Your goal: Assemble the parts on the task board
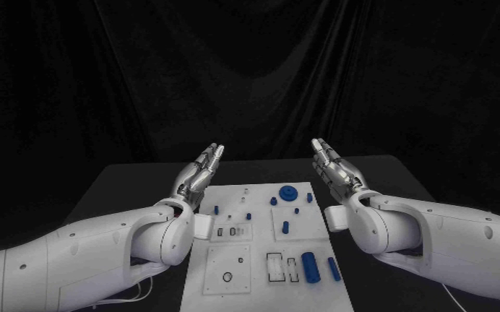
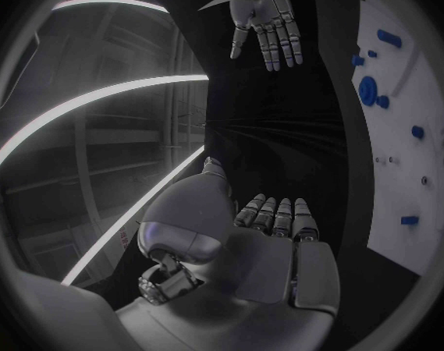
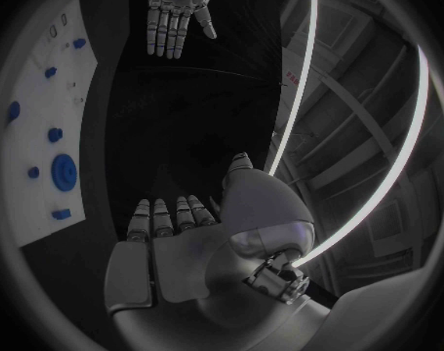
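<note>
Your left hand [image 1: 200,171] and right hand [image 1: 335,167] both carry straight, extended fingers, holding nothing, raised off the table on either side of the task board's [image 1: 235,279] far end. The board lies between and below the hands, its long axis running from you toward the far edge. The big round blue part [image 1: 287,194] sits near the far edge, closer to the right hand. The long blue cylinder [image 1: 308,266] lies near you, its axis along the board's length. Likely the right hand reaches first, down and inward.
</note>
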